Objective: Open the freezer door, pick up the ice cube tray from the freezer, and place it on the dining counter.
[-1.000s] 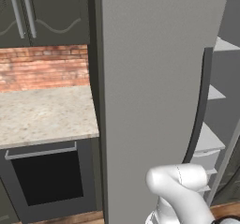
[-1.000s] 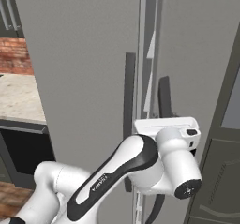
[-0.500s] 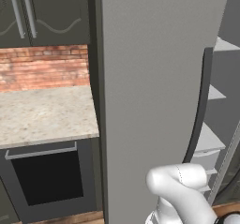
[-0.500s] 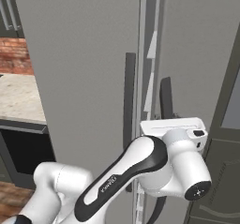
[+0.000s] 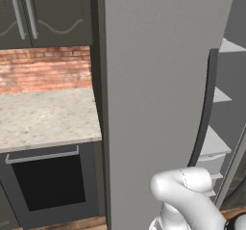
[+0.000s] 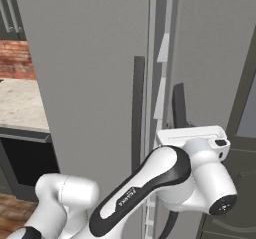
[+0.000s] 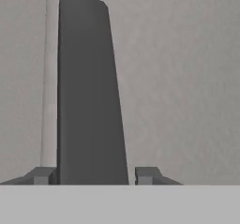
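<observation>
Stage: door-opening. My gripper [image 7: 96,175] straddles handle [image 7: 89,92] of freezer door [image 5: 158,80], fingertips either side; firm clamp unconfirmed. Door ajar, freezer [image 5: 226,99] shelves showing. Tray retrieval, counter placement remain.

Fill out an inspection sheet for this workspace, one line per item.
Surface: beige speckled worktop over a dark oven.
Job's things: tall matte grey freezer door ajar, pale shelves showing behind it; ice cube tray not seen.
Clutter: nothing seen.
Grippers: gripper, jaws either side of a dark-grey vertical handle; contact unclear.
Cables: nothing seen.
Surroundings: red brick wall, dark upper cabinets.
</observation>
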Tool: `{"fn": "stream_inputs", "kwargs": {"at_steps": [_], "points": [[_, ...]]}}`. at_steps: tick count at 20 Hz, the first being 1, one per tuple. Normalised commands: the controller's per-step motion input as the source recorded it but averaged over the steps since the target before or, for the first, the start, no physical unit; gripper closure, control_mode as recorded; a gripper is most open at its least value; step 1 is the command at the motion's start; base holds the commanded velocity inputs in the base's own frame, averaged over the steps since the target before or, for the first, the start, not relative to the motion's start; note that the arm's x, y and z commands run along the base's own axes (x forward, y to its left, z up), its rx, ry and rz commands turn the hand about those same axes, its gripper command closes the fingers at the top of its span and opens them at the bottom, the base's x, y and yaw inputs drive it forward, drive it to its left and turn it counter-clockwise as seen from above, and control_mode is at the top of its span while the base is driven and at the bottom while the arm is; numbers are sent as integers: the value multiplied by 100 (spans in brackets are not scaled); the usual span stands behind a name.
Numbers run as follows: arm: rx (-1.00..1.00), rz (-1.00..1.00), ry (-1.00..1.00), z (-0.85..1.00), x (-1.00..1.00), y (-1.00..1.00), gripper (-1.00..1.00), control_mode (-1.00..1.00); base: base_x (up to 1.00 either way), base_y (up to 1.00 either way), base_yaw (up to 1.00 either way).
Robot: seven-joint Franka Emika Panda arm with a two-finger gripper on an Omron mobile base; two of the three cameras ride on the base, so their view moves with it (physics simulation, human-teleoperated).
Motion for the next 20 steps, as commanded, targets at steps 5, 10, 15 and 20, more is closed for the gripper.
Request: {"fn": "stream_inputs", "kwargs": {"at_steps": [5,10,15,20], "points": [[0,0,0,0,0,-8,100,-100,0,0,0],[0,0,0,0,0,0,100,-100,0,0,0],[0,0,0,0,0,0,100,-100,0,0,0],[0,0,0,0,0,0,-100,-100,0,0,0]]}}
